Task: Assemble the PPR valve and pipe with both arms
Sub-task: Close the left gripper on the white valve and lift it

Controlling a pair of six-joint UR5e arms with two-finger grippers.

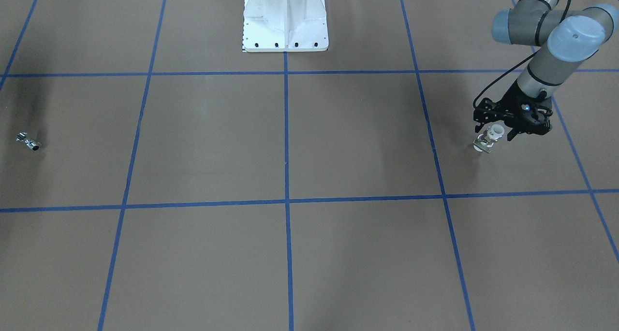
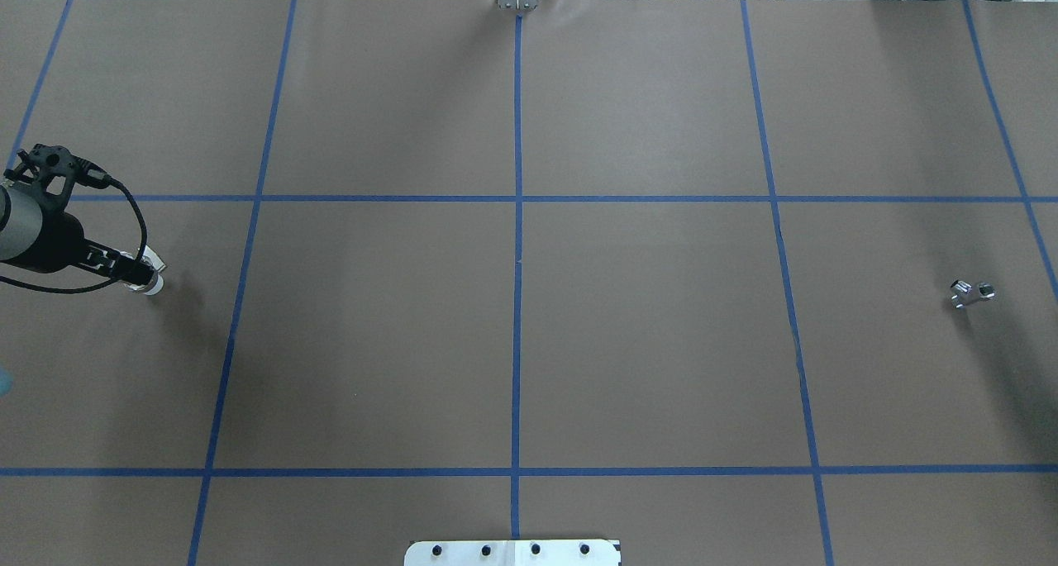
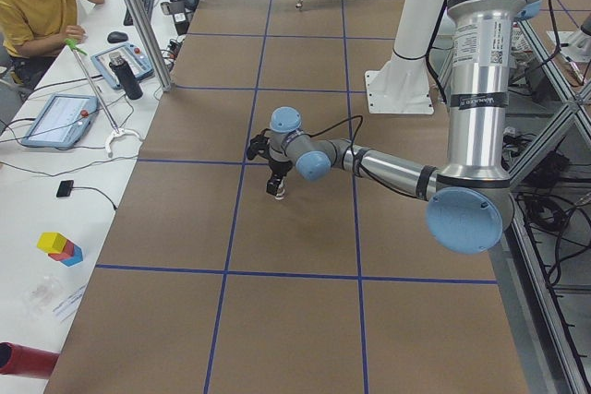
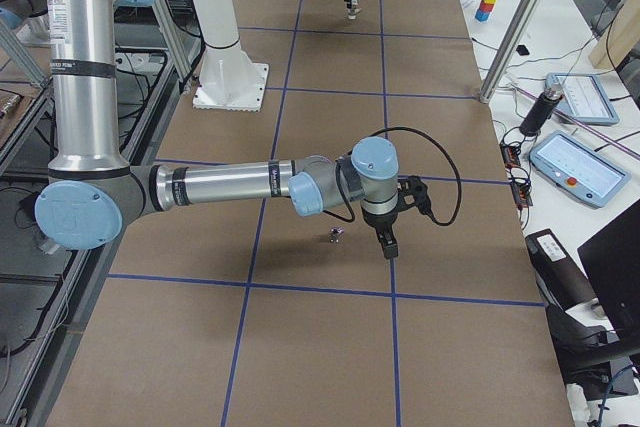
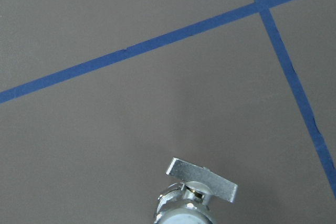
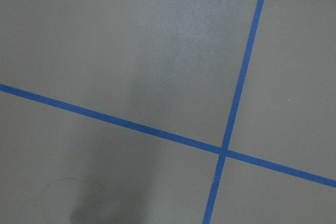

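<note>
The PPR valve (image 1: 485,144) has a white collar, a silvery middle and a flat tab. It sits between the open fingers of my left gripper (image 1: 494,134), which is just starting to close, on the table at my far left. It also shows in the overhead view (image 2: 154,283) and low in the left wrist view (image 5: 197,192). The small chrome pipe (image 1: 30,142) lies on the table at my far right (image 2: 972,292). My right gripper (image 4: 388,247) hangs just beside the pipe (image 4: 336,237). It shows only in the right side view, empty, and I cannot tell whether it is open or closed.
The white bolted pedestal (image 1: 285,21) stands at the robot's edge of the table. Blue tape lines (image 2: 517,219) grid the brown surface. A seated operator (image 3: 37,6) and a bench with tablets (image 3: 55,117) lie beyond the far edge.
</note>
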